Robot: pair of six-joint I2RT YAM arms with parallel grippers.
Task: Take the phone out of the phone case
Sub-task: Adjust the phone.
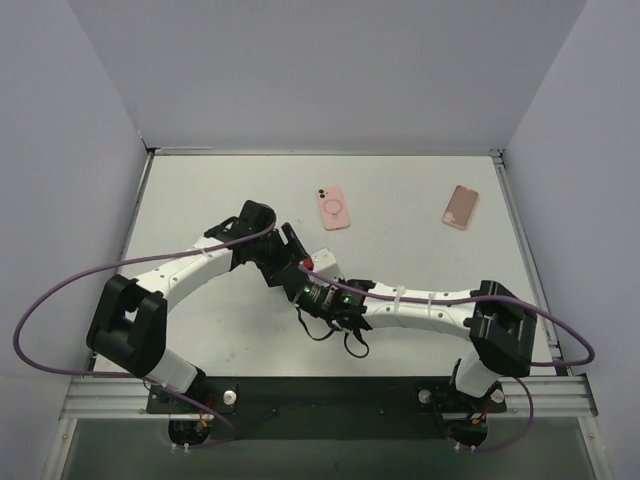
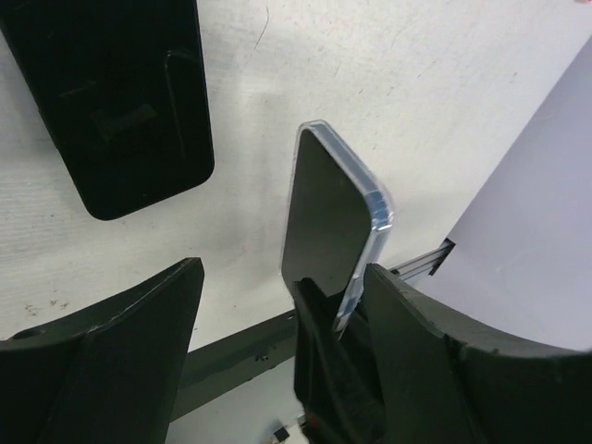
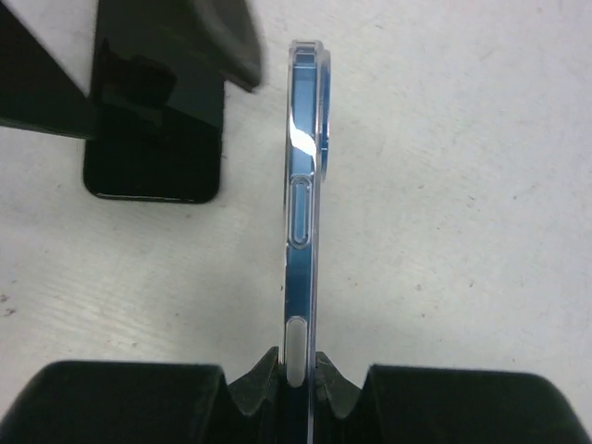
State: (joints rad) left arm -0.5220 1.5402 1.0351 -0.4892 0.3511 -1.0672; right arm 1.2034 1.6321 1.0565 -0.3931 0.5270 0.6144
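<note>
Right jaws clench a clear case (image 3: 303,185) while left jaws gape released beside it, a black phone (image 2: 120,102) flat on the surface (image 2: 416,92).

black phone (image 2: 120,102), clear-rimmed case (image 2: 372,199)

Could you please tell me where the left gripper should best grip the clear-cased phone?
Probably the clear-cased phone's free end, from opposite the right gripper, which pinches the other end edge-on; the open left gripper can then close across its flat faces.
</note>
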